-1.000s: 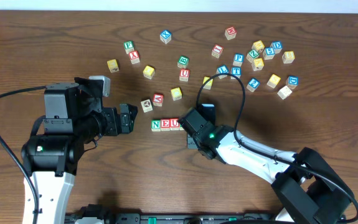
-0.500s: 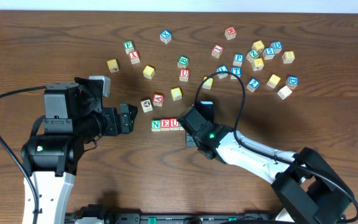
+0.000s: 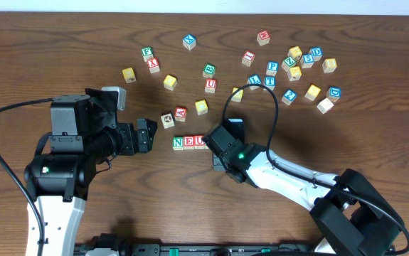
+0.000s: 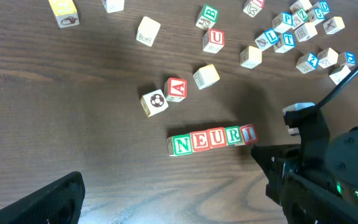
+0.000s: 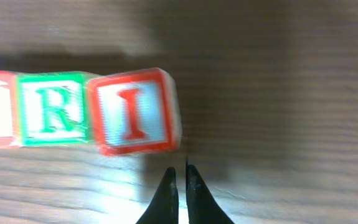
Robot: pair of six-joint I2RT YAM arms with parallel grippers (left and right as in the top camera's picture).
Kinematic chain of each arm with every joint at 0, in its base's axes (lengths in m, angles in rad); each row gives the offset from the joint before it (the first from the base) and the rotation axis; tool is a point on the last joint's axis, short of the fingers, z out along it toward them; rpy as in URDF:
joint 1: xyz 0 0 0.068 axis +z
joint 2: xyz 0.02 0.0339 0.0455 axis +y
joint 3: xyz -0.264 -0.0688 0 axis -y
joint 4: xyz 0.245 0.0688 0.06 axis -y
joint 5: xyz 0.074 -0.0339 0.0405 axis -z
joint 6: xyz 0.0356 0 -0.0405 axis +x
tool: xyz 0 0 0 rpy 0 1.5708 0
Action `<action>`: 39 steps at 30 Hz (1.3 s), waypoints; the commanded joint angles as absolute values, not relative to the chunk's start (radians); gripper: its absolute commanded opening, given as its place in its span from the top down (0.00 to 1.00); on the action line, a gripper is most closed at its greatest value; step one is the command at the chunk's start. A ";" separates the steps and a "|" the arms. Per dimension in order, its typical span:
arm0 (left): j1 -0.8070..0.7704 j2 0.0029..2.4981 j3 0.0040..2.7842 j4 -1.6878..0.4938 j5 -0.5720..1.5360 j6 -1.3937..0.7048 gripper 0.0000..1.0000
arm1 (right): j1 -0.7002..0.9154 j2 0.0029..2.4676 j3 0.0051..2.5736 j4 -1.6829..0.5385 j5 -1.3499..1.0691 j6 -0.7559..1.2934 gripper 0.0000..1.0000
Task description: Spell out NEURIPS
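Honestly, barely anything moved this last second; right gripper point(image 5: 180, 171), pinched shut and empty, only wiggled beside the red I point(image 5: 132, 112); row point(image 4: 211, 139) reads NEURI; left gripper point(image 3: 146, 135) gapes wide, idle; blue P point(image 3: 272, 67) sits among the scattered cubes point(image 3: 294, 52), probably next.

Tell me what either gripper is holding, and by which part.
Nothing. The right gripper is shut empty near the red I cube; the left gripper is open and empty.

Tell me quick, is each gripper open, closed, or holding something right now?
Left gripper: open, holding nothing.
Right gripper: shut, empty, tips near the red I wooden cube.
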State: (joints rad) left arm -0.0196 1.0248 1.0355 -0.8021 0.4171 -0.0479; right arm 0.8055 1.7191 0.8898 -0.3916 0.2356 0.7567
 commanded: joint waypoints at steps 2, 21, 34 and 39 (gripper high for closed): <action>-0.014 1.018 1.049 -0.800 0.426 -0.038 0.02 | 0.820 1.698 0.886 -0.447 0.332 0.808 0.99; -0.014 1.018 1.049 -0.800 0.426 -0.038 0.02 | 0.819 1.698 0.886 -0.340 0.408 0.735 0.99; -0.014 1.018 1.049 -0.800 0.426 -0.038 0.02 | 0.820 1.698 0.886 -0.322 0.363 0.716 0.99; -0.014 1.018 1.049 -0.800 0.426 -0.038 0.02 | 0.820 1.698 0.886 -0.321 0.360 0.716 0.99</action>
